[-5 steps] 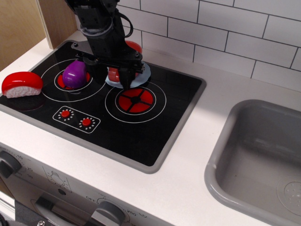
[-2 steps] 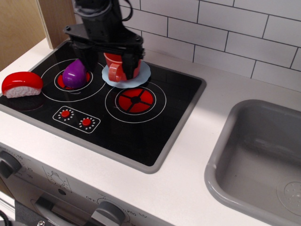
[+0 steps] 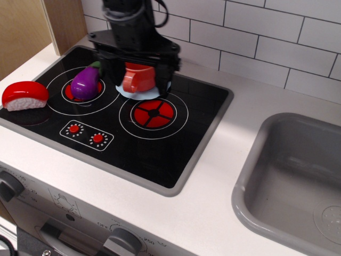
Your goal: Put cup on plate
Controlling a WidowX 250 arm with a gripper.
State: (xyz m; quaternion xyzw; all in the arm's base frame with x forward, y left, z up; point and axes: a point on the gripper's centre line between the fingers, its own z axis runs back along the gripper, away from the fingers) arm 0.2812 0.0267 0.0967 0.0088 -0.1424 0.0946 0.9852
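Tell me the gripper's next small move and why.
Probably lift straight up and clear. The cup already sits on the plate, and the gripper straddles it with fingers spread, apparently not gripping it. Rising vertically should avoid knocking the cup or the eggplant.

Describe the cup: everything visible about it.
The cup is an orange-red toy mug of glossy plastic, with a loop handle that faces the camera at its lower left. It stands upright on the pale blue plate at the back of the black stovetop, behind the red burner mark. The tool straddles it, dark fingers on both sides; the back of its rim is hidden by the arm. Whether the fingers touch it cannot be told.
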